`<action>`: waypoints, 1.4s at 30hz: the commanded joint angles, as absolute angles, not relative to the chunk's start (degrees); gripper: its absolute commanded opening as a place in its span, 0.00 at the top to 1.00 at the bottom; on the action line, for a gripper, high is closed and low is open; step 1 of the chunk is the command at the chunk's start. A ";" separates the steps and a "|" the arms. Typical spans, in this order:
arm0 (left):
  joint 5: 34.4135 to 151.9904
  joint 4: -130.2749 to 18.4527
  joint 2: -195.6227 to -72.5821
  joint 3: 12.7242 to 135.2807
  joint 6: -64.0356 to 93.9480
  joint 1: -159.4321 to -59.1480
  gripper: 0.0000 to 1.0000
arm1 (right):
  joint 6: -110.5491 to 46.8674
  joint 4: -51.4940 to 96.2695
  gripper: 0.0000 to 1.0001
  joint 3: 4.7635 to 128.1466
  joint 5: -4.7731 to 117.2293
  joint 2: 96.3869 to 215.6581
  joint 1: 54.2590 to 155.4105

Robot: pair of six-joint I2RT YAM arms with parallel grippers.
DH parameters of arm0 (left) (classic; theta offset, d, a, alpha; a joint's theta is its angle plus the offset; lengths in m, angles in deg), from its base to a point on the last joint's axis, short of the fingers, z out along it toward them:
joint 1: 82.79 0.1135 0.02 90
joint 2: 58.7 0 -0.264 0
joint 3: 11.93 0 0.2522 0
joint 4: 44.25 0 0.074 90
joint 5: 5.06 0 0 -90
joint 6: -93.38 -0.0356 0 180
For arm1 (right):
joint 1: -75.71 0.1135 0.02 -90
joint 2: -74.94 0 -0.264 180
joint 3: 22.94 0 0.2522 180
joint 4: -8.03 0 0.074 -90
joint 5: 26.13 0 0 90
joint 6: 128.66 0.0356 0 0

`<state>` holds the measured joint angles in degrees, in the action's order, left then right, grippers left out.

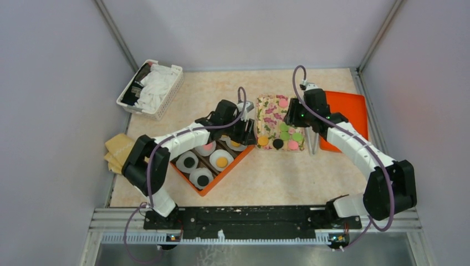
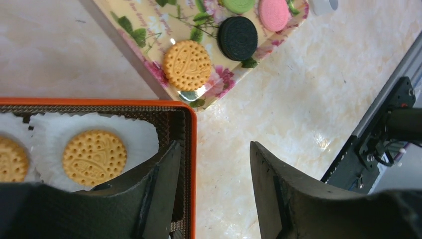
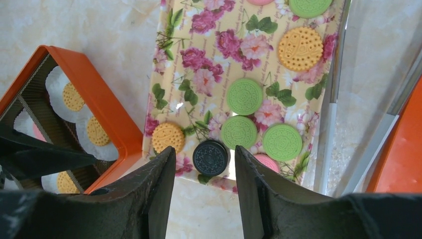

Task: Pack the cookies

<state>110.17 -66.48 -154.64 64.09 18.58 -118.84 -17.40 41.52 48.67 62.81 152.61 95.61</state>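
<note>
The right pincer (image 3: 204, 152) is spread and empty, its 2 fingers standing either side of the black cookie (image 3: 210, 157), which lies flat at the near edge of the tray (image 3: 199, 74). This looks like a line-up: closing would catch the disc by its rim, probably the surest way to lift something so flat. How far above it the fingers hang I cannot tell. Just beside it lie an orange cookie (image 3: 167, 137) on the box side and a pink one, half hidden, on the other, so the fingers must come down without nudging either. Further up the tray are 4 green cookies (image 3: 244, 96), flat but two of them touching, which makes those harder to take alone.

The left pincer (image 2: 213, 154) is also spread with nothing in it. It straddles the wall of the box (image 2: 191, 129) at the corner nearest the tray. It is on the move, out of the other arm's way yet close to both pick and drop points.

Inside the box, white cups (image 2: 142, 132) line the compartments, 1 cookie per cup, so the pieces stay separate. Several cups are filled with orange, black and pink discs, so packing is partly done. Box and tray sit just beside each other on the desk (image 2: 298, 99), keeping each carry short.
</note>
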 commanded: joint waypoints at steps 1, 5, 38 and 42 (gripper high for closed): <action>104.78 -66.70 -150.90 65.87 23.52 -118.85 0.41 | -18.37 40.44 0.53 52.63 59.89 154.09 96.71; 84.88 -74.19 -144.19 66.89 31.91 -118.84 0.58 | -20.36 40.92 0.54 56.05 57.91 158.23 99.29; 53.80 -91.44 -119.00 53.27 52.00 -118.74 0.51 | -31.08 49.99 0.57 83.76 63.68 189.21 117.71; 53.85 -91.11 -118.46 52.95 51.78 -118.74 0.51 | -31.53 51.44 0.57 85.65 63.13 190.00 117.86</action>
<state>54.26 -92.76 -119.78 53.67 52.70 -118.73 -30.64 50.52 81.73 62.35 189.02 117.38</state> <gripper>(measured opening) 0.493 0.436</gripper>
